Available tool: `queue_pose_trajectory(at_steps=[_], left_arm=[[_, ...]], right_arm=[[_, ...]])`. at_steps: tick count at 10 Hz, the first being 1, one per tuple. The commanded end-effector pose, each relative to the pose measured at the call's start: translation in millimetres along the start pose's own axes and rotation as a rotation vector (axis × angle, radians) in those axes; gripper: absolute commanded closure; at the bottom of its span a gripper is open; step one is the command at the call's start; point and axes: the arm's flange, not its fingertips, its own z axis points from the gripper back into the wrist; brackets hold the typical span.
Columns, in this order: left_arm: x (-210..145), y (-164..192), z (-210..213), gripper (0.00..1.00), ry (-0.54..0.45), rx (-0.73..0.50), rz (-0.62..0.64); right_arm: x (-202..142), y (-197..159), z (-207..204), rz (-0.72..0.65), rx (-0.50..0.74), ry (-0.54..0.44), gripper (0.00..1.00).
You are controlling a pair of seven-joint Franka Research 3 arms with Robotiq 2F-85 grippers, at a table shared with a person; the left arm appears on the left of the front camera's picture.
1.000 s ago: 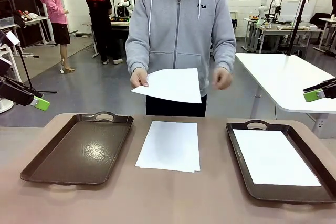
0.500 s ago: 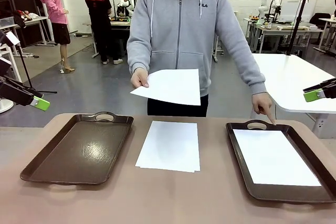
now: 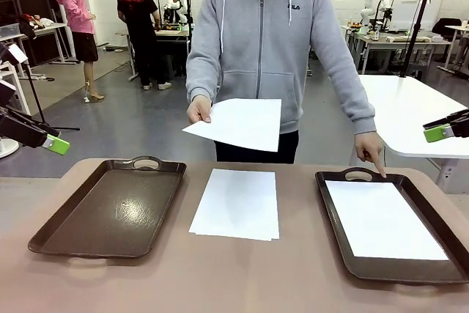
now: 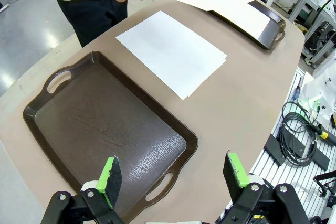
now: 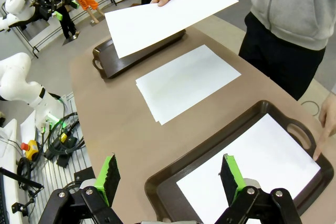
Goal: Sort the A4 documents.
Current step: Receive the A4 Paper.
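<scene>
The left fingers [image 4: 111, 177] and the right fingers [image 5: 229, 174] both hang spread, holding nothing. A stack of sheets [image 3: 236, 203] lies on the middle of the desk [image 3: 293, 287], between the left tray [image 3: 110, 210] at nine o'clock and the right tray [image 3: 396, 270] at three, which holds one sheet [image 3: 381, 221]. At twelve, a person's hand [image 3: 196, 111] holds another sheet [image 3: 238, 122] aloft; the other hand [image 3: 370, 148] points at the right tray's rim.

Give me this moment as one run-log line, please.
person: offers A4 sheet, other hand points at right tray; left gripper: open, empty; right gripper: open, empty; A4 stack: centre
</scene>
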Motion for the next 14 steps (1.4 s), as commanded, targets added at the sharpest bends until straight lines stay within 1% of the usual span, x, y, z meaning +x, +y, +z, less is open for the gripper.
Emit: queue_pose_trajectory(at_steps=[1, 14], left_arm=[[-1.5, 2.3, -0.4, 0.00, -0.015, -0.016, -0.018], [-1.5, 2.3, -0.4, 0.00, -0.015, -0.016, -0.018]], right_arm=[[1.0, 0.8, -1.0, 0.004, 0.003, 0.000, 0.00], [1.0, 0.8, -1.0, 0.004, 0.003, 0.000, 0.00]])
